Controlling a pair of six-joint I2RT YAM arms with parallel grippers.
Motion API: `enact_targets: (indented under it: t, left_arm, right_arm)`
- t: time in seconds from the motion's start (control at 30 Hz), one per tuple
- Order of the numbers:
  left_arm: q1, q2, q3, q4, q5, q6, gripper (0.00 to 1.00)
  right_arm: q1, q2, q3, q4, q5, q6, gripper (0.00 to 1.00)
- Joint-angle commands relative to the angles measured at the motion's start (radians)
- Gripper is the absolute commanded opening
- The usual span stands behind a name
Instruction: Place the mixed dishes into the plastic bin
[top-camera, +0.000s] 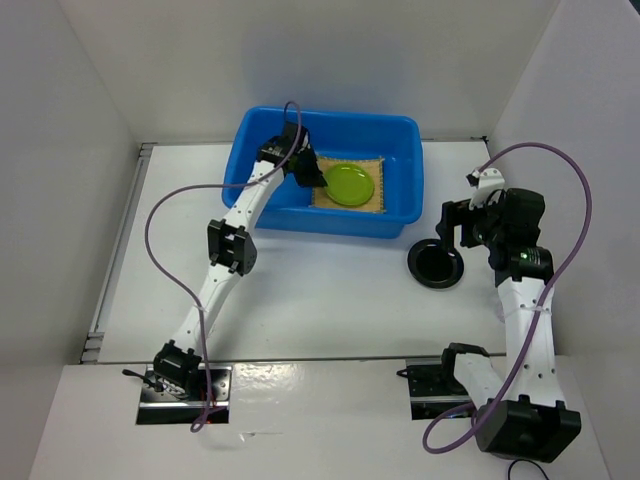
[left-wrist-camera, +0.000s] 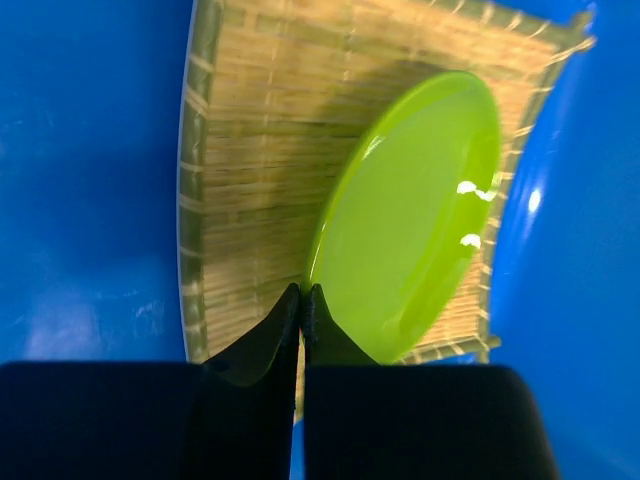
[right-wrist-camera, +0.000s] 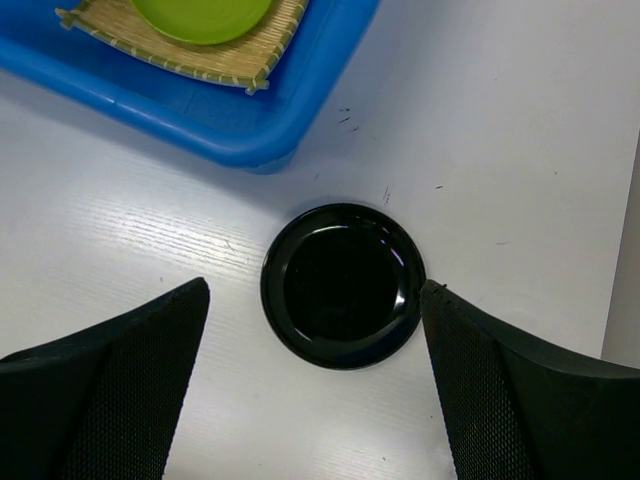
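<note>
The blue plastic bin (top-camera: 400, 140) stands at the table's far middle. The tan woven bamboo mat (top-camera: 375, 202) lies flat on its floor, with the lime-green plate (top-camera: 349, 184) on it. My left gripper (top-camera: 314, 176) reaches into the bin and is shut on the plate's rim; in the left wrist view its fingertips (left-wrist-camera: 301, 297) pinch the near edge of the plate (left-wrist-camera: 420, 210) over the mat (left-wrist-camera: 260, 150). The small black dish (top-camera: 436, 264) sits on the table right of the bin. My right gripper (right-wrist-camera: 315, 290) is open above it, its fingers either side of the dish (right-wrist-camera: 342, 285). The clear cup is out of view.
White walls enclose the table on the left, back and right. The bin's near right corner (right-wrist-camera: 250, 150) lies just beyond the black dish. Purple cables loop from both arms.
</note>
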Motion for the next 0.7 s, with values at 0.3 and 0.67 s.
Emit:
enact_targets:
  t: [0.3, 0.67]
  left_arm:
    - [0.002, -0.044, 0.055, 0.070, 0.079, 0.081, 0.99]
    - [-0.195, -0.517, 0.017, -0.345, -0.407, 0.289, 0.99]
  right_arm:
    - [-0.009, 0.088, -0.008, 0.054, 0.075, 0.018, 0.92]
    - [-0.021, 0.607, 0.072, 0.042, 0.159, 0.050, 0.79]
